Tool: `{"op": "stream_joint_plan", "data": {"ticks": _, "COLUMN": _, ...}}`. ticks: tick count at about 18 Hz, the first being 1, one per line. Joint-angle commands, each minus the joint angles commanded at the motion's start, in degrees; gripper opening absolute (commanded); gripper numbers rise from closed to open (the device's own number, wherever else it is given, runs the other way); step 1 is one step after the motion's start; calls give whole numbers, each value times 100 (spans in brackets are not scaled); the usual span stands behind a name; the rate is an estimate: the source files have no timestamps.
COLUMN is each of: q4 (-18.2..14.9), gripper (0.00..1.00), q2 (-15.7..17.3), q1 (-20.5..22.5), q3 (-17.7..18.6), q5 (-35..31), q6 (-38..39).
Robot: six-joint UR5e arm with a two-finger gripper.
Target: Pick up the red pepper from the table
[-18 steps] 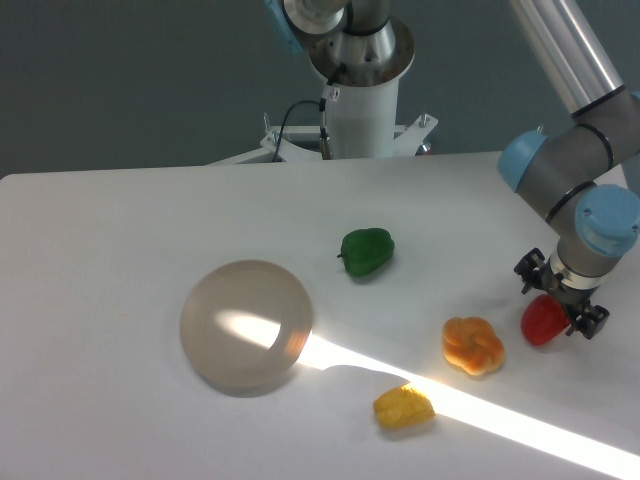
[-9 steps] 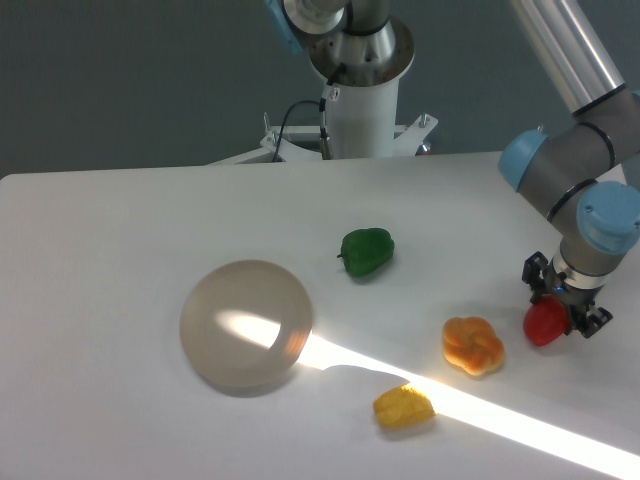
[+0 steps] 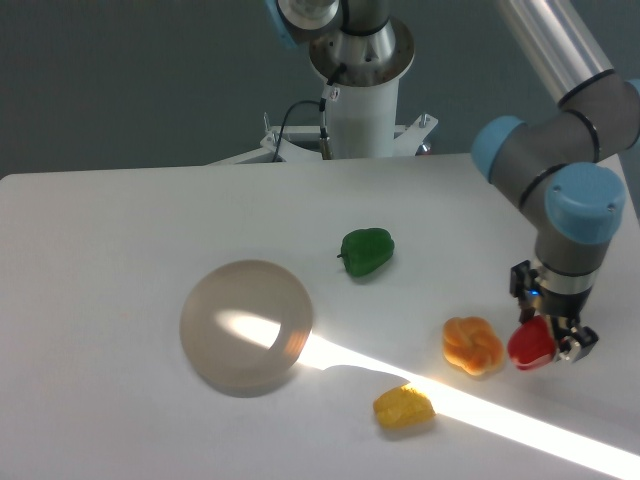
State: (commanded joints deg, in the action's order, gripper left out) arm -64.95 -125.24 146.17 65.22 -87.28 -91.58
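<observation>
The red pepper (image 3: pixel 530 344) is small, glossy and bright red, at the right side of the white table (image 3: pixel 120 240). My gripper (image 3: pixel 545 338) points down and is shut on the red pepper, its black fingers on either side of it. The pepper appears lifted slightly off the tabletop, just right of the orange knotted bread roll (image 3: pixel 473 346). The arm's grey and blue wrist rises above it.
A green pepper (image 3: pixel 366 251) lies mid-table. A grey-beige round plate (image 3: pixel 246 325) sits to the left. A yellow toy food piece (image 3: pixel 404 407) lies near the front. The robot base stands at the back edge. A bright sunlight stripe crosses the front right.
The jaws closed on the red pepper. The gripper has since moved up and toward the front with the pepper, ending close to the orange bread roll.
</observation>
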Motion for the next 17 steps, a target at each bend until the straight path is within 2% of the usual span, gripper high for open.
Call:
{"op": "stream_joint_plan", "data": {"ticks": 3, "q4": 0, "gripper": 36, "q2": -79, "q1": -185, "q3": -167, "q5": 0, "q6": 0}}
{"op": "stream_joint_plan", "data": {"ticks": 10, "q4": 27, "gripper": 36, "q2": -237, "q1": -89, "q3": -378, "q5": 0, "q6": -167}}
{"op": "stream_joint_plan", "data": {"ticks": 17, "q4": 62, "gripper": 36, "q2": -273, "q1": -1, "q3": -369, "q5": -8, "q6": -167}}
